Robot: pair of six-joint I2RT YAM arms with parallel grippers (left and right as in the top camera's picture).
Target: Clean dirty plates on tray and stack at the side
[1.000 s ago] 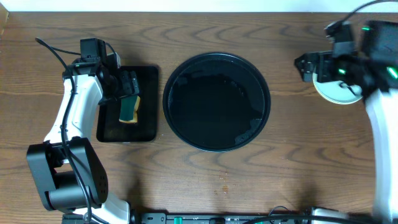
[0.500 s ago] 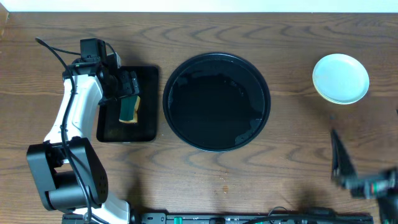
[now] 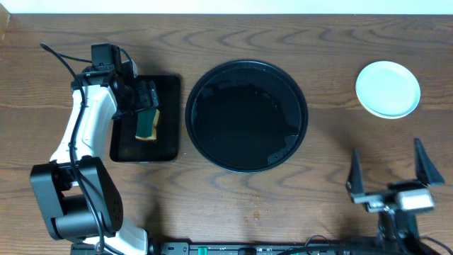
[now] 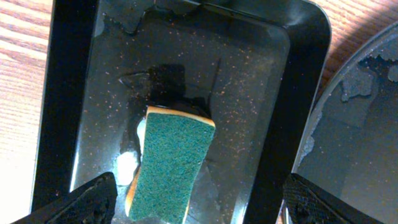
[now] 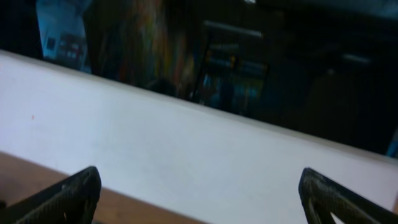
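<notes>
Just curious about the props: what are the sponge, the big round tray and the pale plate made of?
Sponge: soft foam with a rough green scouring face, yellowish layer at its edge. Round tray: probably hard plastic, glossy black with wet-looking reflections; coated metal is possible. Plate: likely smooth plastic, pale, evenly coloured; ceramic can't be ruled out.

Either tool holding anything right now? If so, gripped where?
Nothing is held. The left tool is open above the sponge, which lies in the rectangular tray, not clamped on it. The right tool is open and empty.
</notes>
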